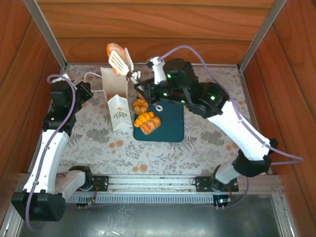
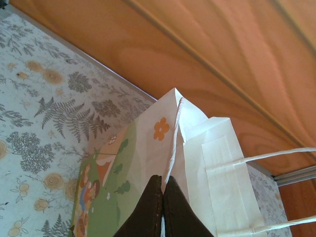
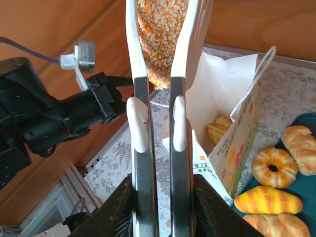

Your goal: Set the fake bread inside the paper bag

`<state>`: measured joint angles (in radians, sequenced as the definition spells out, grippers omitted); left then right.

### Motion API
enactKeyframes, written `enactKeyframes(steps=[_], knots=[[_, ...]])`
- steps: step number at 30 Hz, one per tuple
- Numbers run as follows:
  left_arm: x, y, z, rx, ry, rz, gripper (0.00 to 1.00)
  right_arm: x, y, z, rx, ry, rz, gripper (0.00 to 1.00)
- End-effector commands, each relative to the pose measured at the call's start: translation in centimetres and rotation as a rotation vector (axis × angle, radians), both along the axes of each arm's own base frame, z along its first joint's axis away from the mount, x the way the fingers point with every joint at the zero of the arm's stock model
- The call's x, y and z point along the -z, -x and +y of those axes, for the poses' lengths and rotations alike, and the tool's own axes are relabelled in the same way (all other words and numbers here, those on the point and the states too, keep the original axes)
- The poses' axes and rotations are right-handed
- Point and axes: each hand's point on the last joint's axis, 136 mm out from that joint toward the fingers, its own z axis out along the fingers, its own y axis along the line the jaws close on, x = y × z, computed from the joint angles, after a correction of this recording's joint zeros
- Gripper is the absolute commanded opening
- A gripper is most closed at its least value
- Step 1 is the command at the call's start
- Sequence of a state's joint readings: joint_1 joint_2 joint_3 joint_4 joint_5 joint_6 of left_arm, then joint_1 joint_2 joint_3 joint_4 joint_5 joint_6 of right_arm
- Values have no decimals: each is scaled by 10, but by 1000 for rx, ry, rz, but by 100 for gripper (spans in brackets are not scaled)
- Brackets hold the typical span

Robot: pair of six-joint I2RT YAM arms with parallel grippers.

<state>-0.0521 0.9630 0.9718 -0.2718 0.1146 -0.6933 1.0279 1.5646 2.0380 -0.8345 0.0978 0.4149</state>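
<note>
My left end effector (image 2: 163, 202) has its two dark fingers pressed together on one cord handle of the paper bag (image 2: 143, 148). The bag stands upright on the patterned surface (image 2: 44, 98) directly ahead of those fingers, with its other cord handle (image 2: 276, 155) off to their right. My right end effector (image 3: 163, 202) is clamped on a pair of white tongs (image 3: 136, 123), the handles squeezed nearly parallel between its fingers. Straight ahead of it, at the tongs' tips, one orange crumbed piece of fake bread (image 3: 158, 39) is nipped between the blades, clear of the surface. The bag's open mouth lies below and to the right of the tongs, and I can see a second pastry (image 3: 219, 129) lying inside it. I cannot tell whether the held piece is directly over the opening. Further to the right of that end effector, a ring bun (image 3: 272, 167), a roll (image 3: 298, 143) and a striped croissant (image 3: 269, 200) lie on the dark teal tray (image 1: 170, 123), just beside the bag.
</note>
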Motion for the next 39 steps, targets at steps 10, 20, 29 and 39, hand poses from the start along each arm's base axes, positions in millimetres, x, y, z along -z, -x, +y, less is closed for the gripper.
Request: enactKeyframes(steps=[10,20,29,39], knots=[[-18,5,-2,3,63,-32,0,54,-42,43,20,193,-50,27],[-17,8,2,-26,74,-37,0,96,-58,58,-3,291,-3,28],[-16,6,3,-31,79,-32,0,118,-58,54,-14,316,42,33],[-15,4,3,-38,85,-32,0,129,-57,50,-15,334,64,44]])
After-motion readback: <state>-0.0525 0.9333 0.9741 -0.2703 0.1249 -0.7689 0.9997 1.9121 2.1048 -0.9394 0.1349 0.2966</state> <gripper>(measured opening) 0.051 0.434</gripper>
